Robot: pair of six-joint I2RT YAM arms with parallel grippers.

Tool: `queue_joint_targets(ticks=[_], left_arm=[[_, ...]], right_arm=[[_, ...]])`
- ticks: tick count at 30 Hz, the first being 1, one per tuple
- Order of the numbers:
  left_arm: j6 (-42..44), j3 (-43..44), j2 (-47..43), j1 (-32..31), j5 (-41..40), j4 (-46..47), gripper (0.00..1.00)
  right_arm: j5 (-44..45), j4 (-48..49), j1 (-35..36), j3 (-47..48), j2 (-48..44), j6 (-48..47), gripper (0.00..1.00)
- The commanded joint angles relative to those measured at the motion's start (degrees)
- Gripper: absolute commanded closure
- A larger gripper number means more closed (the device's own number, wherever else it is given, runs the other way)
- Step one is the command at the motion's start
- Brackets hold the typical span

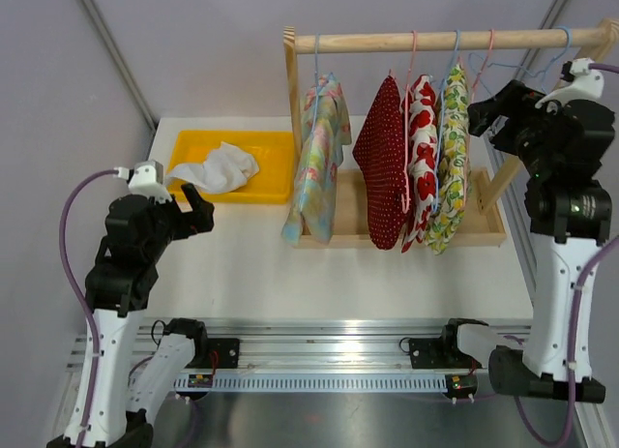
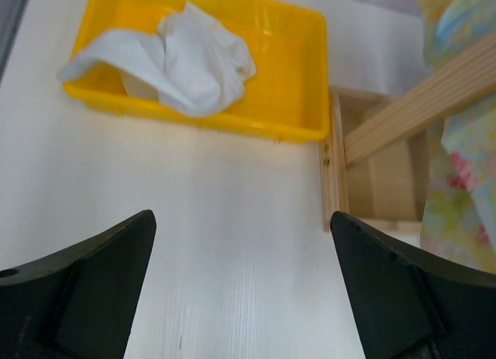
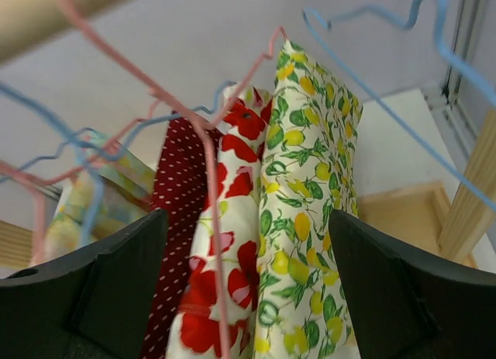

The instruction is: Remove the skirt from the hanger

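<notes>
Several garments hang on wire hangers from a wooden rail point(image 1: 445, 40): a pastel floral one point(image 1: 319, 158), a dark red dotted one point(image 1: 384, 163), a white one with red flowers point(image 1: 419, 148) and a lemon-print one point(image 1: 451, 148). My right gripper point(image 1: 486, 114) is open and empty, raised just right of the lemon-print garment. In the right wrist view point(image 3: 248, 297) its jaws frame the lemon-print point(image 3: 310, 181) and red-flower point(image 3: 232, 243) garments without touching them. My left gripper point(image 1: 196, 214) is open and empty over the table, as the left wrist view point(image 2: 242, 297) also shows.
A yellow tray point(image 1: 276, 172) holding a white cloth point(image 1: 221, 167) sits at the back left. The wooden rack's base point(image 1: 484, 237) and uprights stand on the table. An empty blue point(image 3: 387, 80) hanger hangs near my right gripper.
</notes>
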Motion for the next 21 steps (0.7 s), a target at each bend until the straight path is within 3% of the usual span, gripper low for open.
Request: queue_joint_targets(ticks=[1,6,7,8,11,15,17,21], left_arm=[[-0.7,-4.1,-5.5,-0.3,4.4,0.0,0.01],[-1.5,-7.8,-10.5,-0.3,8.4,1.6,0.01],[-1.5,-8.8,-10.7,-0.3,9.1,2.2,0.01],[-1.6,-9.2,-10.7,-0.3,9.1,2.3,0.01],[-1.8,-9.1,-10.3,-0.3,8.9,2.5,0.01],[-2.3,-7.8,-9.2,-0.3,8.1,3.3,0.04],[-1.9,-6.5,-7.0,-0.3,9.5,3.5,0.08],[-0.5,3.0,-2.2,-1.1,10.6,2.8,0.05]], right_arm=[[-2.9,1.0,0.1,-3.1,2.3,-0.7,0.09],[-4.6,3.2,0.1,-6.7,4.6,-0.2,0.13],[-4.2,3.3,0.1,-7.6,4.7,-0.2,0.2],[-3.9,3.6,0.1,-8.1,4.6,-0.2,0.37],[-2.8,3.9,0.1,-9.2,4.1,-0.5,0.72],[-2.2,3.2,0.2,-8.1,3.7,-0.1,0.95],[-2.4,2.3,0.1,-6.1,4.0,0.0,1.0],[-4.0,-0.1,0.1,0.0,5.5,0.5,1.0]])
